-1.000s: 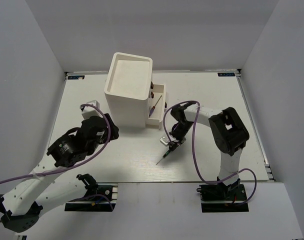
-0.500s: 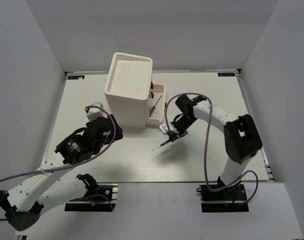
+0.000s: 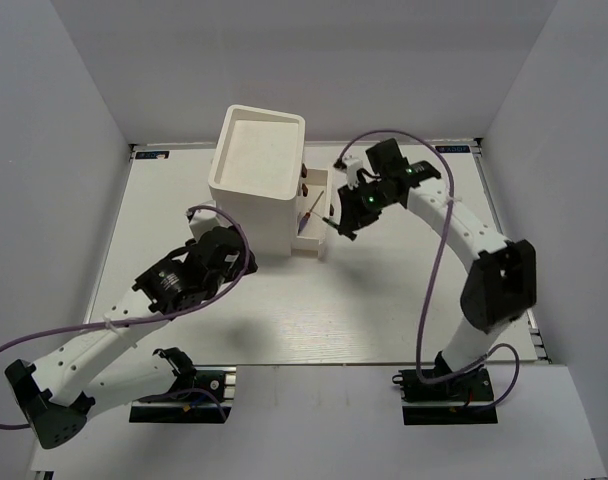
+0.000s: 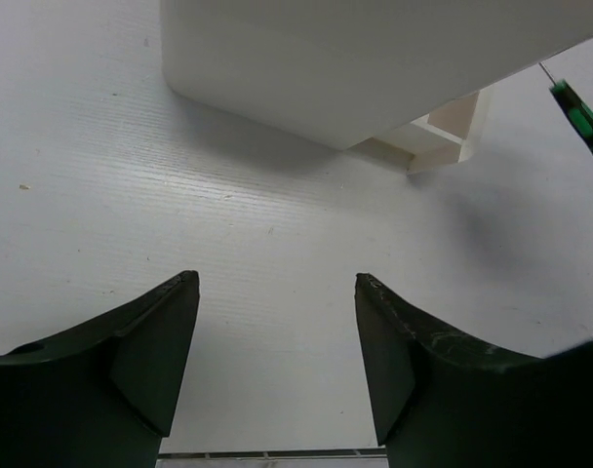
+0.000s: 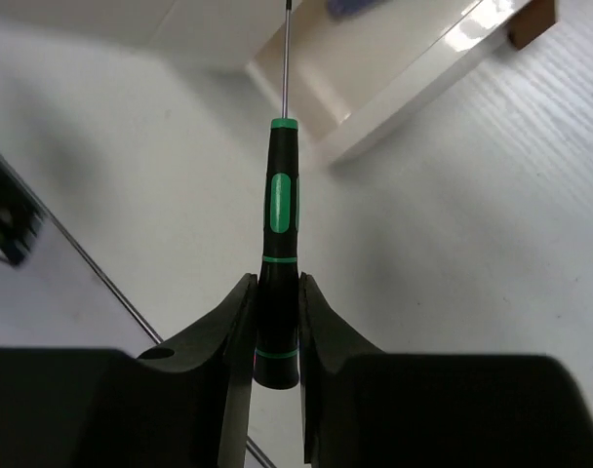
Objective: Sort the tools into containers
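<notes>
My right gripper (image 5: 275, 292) is shut on the black lower end of a thin screwdriver (image 5: 280, 210) with a black and green handle. Its shaft points at the open white drawer (image 5: 414, 73). From above, the right gripper (image 3: 342, 222) hovers just right of that drawer (image 3: 322, 190), which sticks out of the tall white cabinet (image 3: 256, 180). A thin tool (image 3: 311, 212) lies inside the drawer. My left gripper (image 4: 277, 283) is open with nothing between its fingers, high over the table in front of the cabinet (image 4: 375, 58). The other tools are out of view.
Dark round knobs (image 3: 303, 180) show on the cabinet's right face above the open drawer. The table's raised rim (image 3: 504, 230) runs along the right side. My left arm (image 3: 174, 285) lies across the table's left front.
My right gripper has lifted the green and black screwdriver off the table and carried it back to the open drawer. My left arm has moved closer to the cabinet's front.
</notes>
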